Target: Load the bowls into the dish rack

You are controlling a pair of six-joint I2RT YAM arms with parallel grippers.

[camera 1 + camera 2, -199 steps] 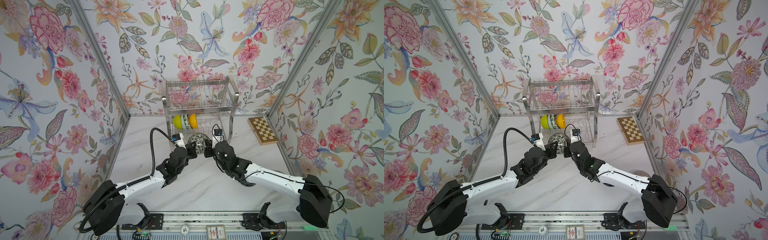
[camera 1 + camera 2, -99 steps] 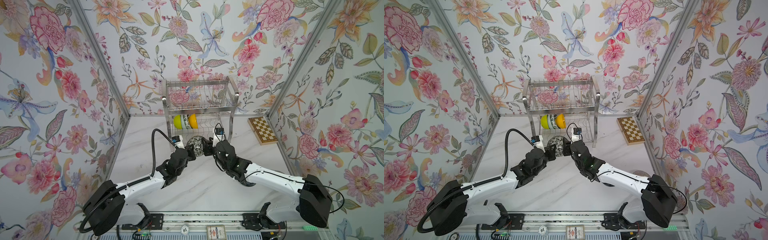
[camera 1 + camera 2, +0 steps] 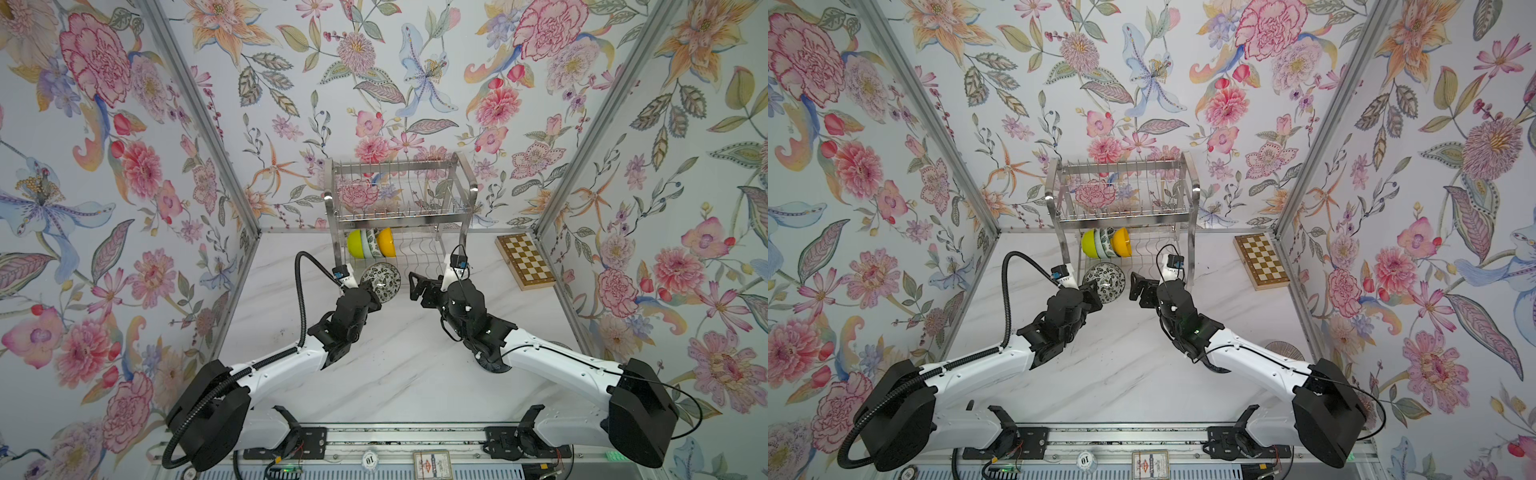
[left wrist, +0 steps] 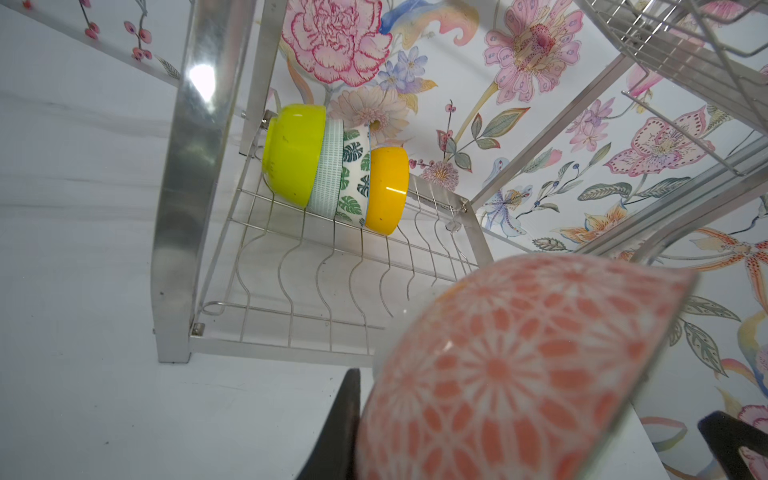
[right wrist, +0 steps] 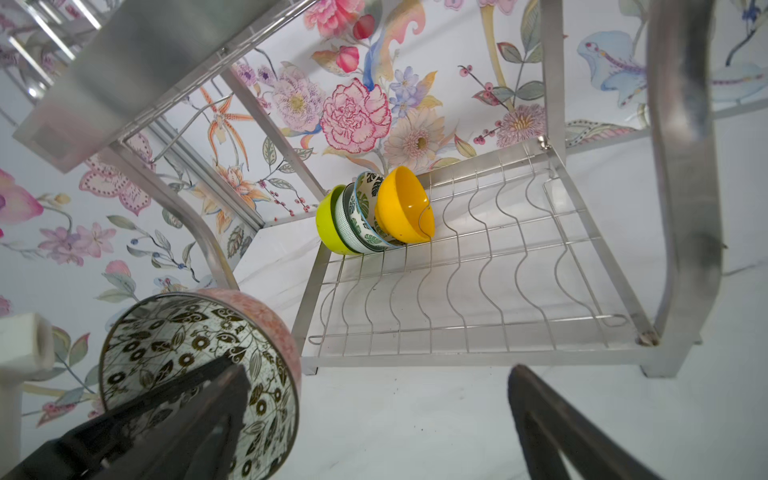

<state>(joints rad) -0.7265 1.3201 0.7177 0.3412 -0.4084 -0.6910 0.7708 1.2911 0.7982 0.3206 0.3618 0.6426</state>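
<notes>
Holding the floral bowl [image 3: 380,279] on its edge, my left gripper [image 3: 371,293] is pinched nearly closed on the bowl's lower rim. The bowl stands just past the fingertips. Its black-and-white flowered inside faces my right gripper [image 3: 419,289], and its coral-patterned outside [image 4: 511,374] fills the left wrist view.

My right gripper is spread wide with nothing in it. It sits just beside the bowl's open face, with a gap showing between them in both top views. In the right wrist view one finger [image 5: 187,415] crosses in front of the bowl; I cannot tell from that view whether it touches.

Directly beyond both grippers is the dish rack [image 3: 399,216], and the held bowl is at the front edge of its lower tier [image 4: 332,282]. At that tier's far corner, past the left gripper, four bowls lie nested on their sides: lime-yellow bowl [image 4: 291,153], pale aqua bowl [image 4: 330,166], green-leaf bowl [image 4: 353,178] and orange-yellow bowl [image 4: 386,191]. The wavy slots beyond the right gripper hold nothing.
</notes>
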